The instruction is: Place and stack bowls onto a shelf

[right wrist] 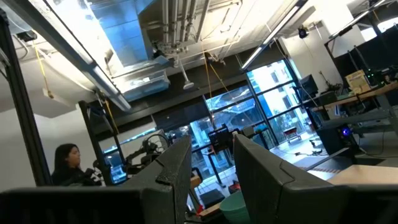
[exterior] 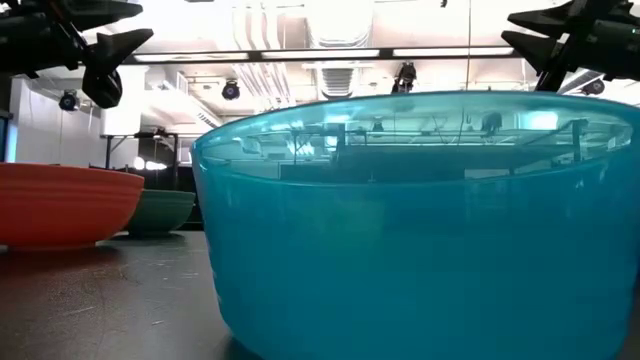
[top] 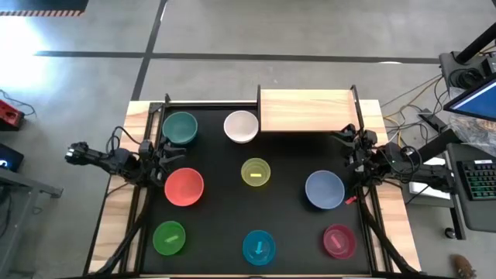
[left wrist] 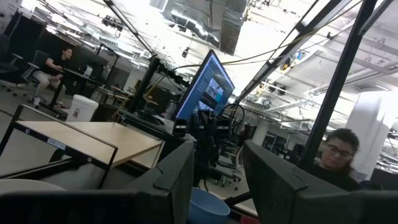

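Eight bowls sit upright on their bases on the black tabletop in the high view: teal, white, yellow, red, pale blue, green, cyan and magenta. The pale wood shelf stands at the far edge, right of the white bowl, with nothing on it. My left gripper hovers open at the table's left side between the teal and red bowls. My right gripper hovers open at the right side, above the pale blue bowl's far edge. Neither touches a bowl.
The cyan bowl fills the low view, with the red bowl and teal bowl behind it on the left. Black frame posts stand at the table's corners. People sit in the room beyond. A keyboard and monitor stand off the table's right.
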